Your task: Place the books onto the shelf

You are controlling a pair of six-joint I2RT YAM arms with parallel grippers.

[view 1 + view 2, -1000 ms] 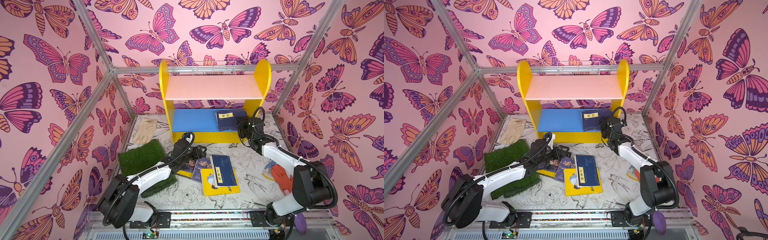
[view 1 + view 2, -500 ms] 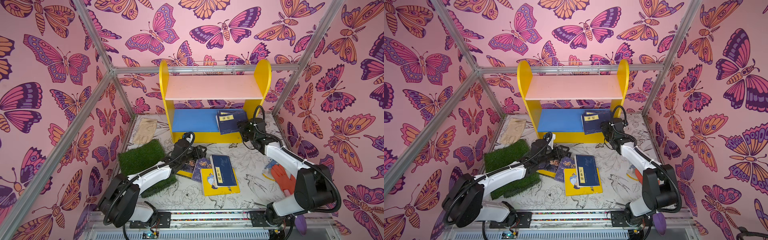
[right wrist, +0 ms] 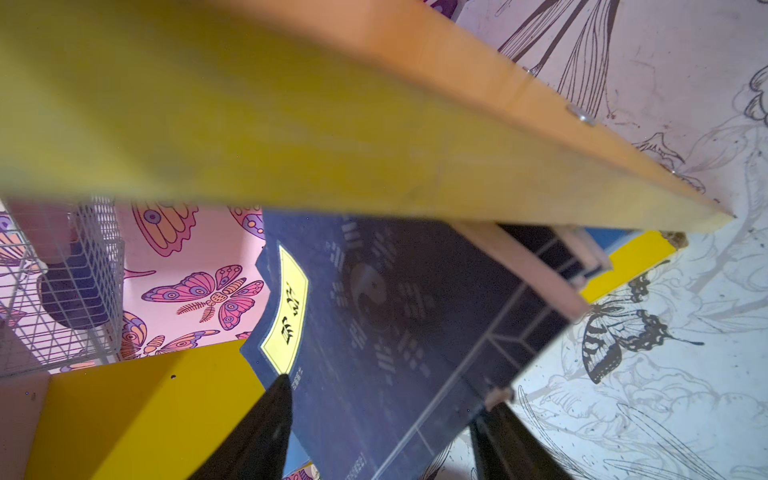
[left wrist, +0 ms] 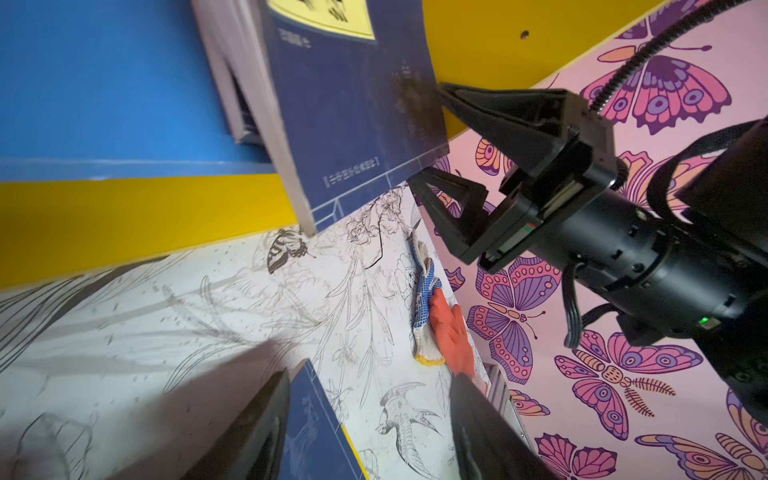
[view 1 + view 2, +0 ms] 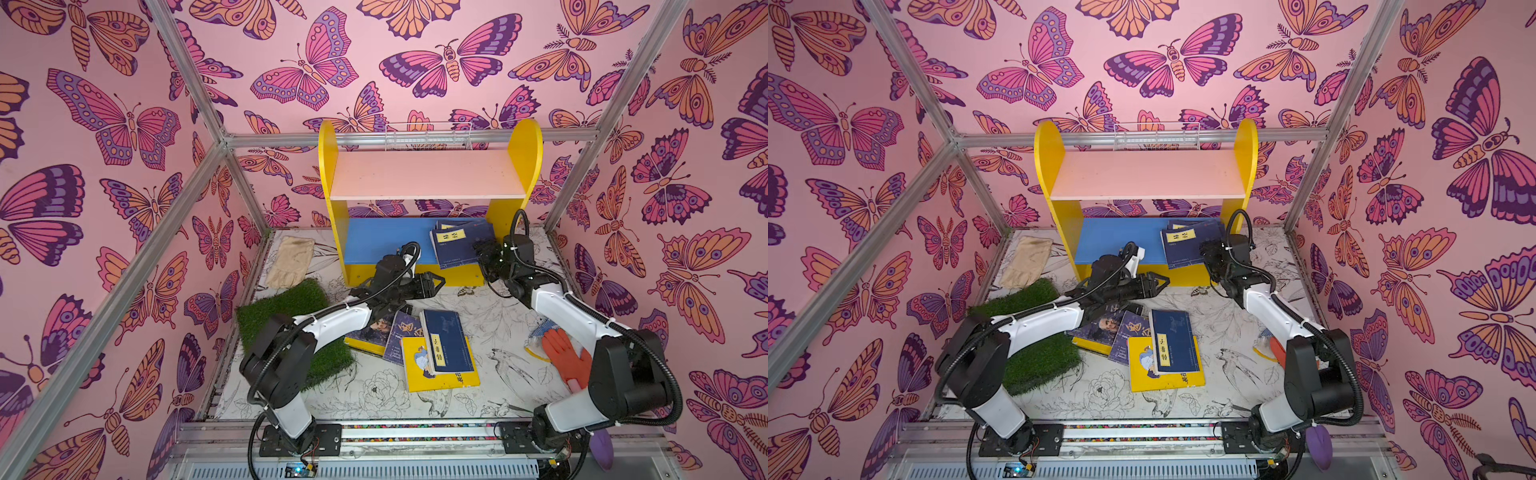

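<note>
Navy book has tilted, overhanging the shelf.

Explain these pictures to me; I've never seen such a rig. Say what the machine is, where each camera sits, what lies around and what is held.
Two white robot arms stand on a table, each ending in a two-fingered claw. Two pictures look down from overhead; two come from cameras on the arms' wrists. At the back stands a yellow shelf. The right claw is open around the corner of a navy book resting on its blue lower board. The left claw is open and empty, near a pile of books on the table. A green turf square, a beige glove and an orange glove lie nearby.
</note>
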